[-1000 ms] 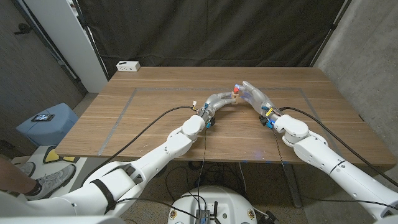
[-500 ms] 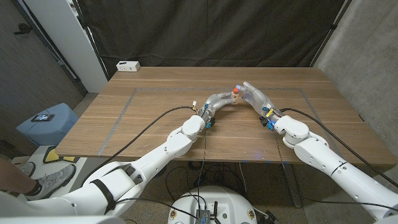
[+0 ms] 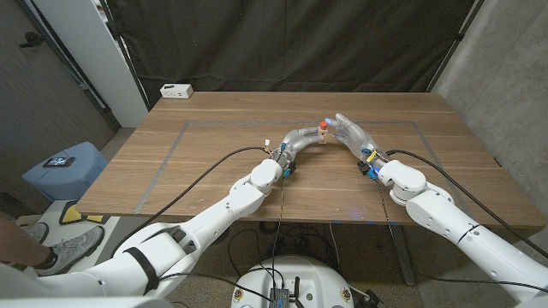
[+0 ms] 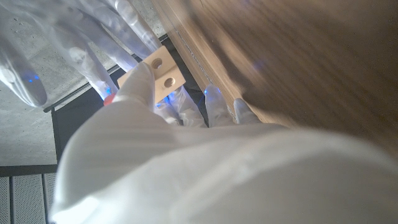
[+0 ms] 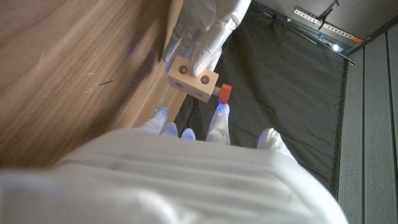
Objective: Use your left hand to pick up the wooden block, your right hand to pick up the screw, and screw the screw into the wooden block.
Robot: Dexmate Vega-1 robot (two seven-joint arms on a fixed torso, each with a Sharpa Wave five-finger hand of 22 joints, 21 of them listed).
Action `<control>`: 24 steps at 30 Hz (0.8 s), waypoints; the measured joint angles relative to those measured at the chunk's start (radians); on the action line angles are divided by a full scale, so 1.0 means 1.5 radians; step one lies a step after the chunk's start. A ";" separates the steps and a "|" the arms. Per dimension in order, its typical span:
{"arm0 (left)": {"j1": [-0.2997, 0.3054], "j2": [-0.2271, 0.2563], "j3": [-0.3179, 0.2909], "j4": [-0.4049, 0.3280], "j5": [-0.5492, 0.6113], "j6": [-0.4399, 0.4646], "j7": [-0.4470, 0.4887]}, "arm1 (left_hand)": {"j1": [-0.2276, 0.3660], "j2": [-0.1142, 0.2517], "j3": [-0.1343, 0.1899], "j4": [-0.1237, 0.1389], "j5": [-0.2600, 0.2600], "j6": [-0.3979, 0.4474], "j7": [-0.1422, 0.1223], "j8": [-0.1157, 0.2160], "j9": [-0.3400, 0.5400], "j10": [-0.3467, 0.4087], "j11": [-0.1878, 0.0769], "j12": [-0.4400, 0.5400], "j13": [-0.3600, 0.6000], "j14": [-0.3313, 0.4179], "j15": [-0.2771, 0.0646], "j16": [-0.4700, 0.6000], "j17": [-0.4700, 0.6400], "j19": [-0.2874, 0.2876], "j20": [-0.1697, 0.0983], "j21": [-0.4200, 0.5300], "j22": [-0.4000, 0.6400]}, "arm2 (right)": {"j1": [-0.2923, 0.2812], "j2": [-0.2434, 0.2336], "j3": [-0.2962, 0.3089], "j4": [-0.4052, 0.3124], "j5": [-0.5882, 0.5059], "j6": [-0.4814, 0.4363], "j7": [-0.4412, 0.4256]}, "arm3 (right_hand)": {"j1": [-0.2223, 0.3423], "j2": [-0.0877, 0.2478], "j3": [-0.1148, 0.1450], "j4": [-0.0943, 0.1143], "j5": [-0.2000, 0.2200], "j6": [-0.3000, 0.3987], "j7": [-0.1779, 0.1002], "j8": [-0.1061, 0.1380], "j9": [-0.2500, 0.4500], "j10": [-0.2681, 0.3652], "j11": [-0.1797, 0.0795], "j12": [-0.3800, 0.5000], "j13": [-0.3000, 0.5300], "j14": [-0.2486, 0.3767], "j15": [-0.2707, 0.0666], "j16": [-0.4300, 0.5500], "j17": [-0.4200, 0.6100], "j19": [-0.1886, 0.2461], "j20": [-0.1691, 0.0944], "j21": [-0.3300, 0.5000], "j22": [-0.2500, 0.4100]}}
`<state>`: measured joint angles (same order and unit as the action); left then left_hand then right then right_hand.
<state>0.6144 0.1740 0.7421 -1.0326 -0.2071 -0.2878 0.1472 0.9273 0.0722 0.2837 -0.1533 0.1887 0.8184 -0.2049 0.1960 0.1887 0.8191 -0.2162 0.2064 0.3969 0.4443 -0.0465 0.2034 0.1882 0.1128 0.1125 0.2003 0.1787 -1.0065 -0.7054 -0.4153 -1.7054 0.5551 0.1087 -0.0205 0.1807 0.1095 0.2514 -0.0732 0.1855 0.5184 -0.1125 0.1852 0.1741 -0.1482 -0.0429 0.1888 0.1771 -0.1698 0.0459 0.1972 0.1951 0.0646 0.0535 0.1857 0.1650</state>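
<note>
Left hand [image 5: 202, 28] grips the wooden block [image 5: 193, 76]. Right hand [image 3: 349, 133], beside it, is open near the red-headed screw [image 5: 224, 93], seated in the block's side.

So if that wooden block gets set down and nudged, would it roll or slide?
Probably slide: the wooden block has flat faces and square edges. It looks stiff and light, held in the left robot hand's fingertips. The red-headed screw sticking out might make it tip.

- Pale rectangular wooden block [image 5: 193, 78] with two round holes in one face, lifted above the table [image 3: 214, 162], gripped at one end.
- Red-headed screw [image 5: 224, 93], its head projecting from the block's side.
</note>
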 measured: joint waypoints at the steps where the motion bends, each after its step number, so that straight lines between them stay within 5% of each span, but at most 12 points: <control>1: 0.000 0.000 0.000 0.000 0.000 0.000 0.000 | 0.000 0.000 0.000 0.000 0.000 0.000 0.000 0.000 0.000 0.000 0.000 0.000 0.000 0.000 0.000 0.000 0.000 0.000 0.000 0.000 0.000 | 0.000 0.000 0.000 0.000 0.000 0.000 0.000 | 0.000 0.000 0.000 0.000 0.000 0.000 0.000 0.000 0.000 0.000 0.000 0.000 0.000 0.000 0.000 0.000 0.000 0.000 0.000 0.000 0.000; 24: 0.003 0.002 -0.001 -0.007 0.001 -0.003 0.002 | 0.001 -0.001 0.001 0.001 -0.001 0.002 -0.002 0.000 0.000 -0.001 0.001 -0.001 0.000 0.000 0.000 0.000 0.000 0.000 0.000 0.000 0.000 | -0.027 -0.023 0.010 -0.040 0.002 -0.009 -0.006 | 0.000 0.000 0.003 -0.003 0.000 0.014 0.000 0.000 0.002 0.007 -0.002 0.000 0.000 0.000 0.000 0.000 0.000 0.006 -0.001 0.000 0.000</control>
<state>0.6195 0.1772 0.7404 -1.0425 -0.2058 -0.2921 0.1509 0.9287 0.0708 0.2856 -0.1514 0.1876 0.8209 -0.2073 0.1956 0.1886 0.8176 -0.2147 0.2043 0.3967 0.4443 -0.0465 0.2034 0.1882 0.1128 0.1125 0.2003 0.1787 -1.0462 -0.7406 -0.4006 -1.7649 0.5579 0.0947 -0.0295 0.1807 0.1095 0.2556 -0.0772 0.1855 0.5398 -0.1126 0.1859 0.1765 -0.1374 -0.0464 0.1888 0.1772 -0.1699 0.0461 0.1972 0.1952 0.0738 0.0521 0.1857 0.1650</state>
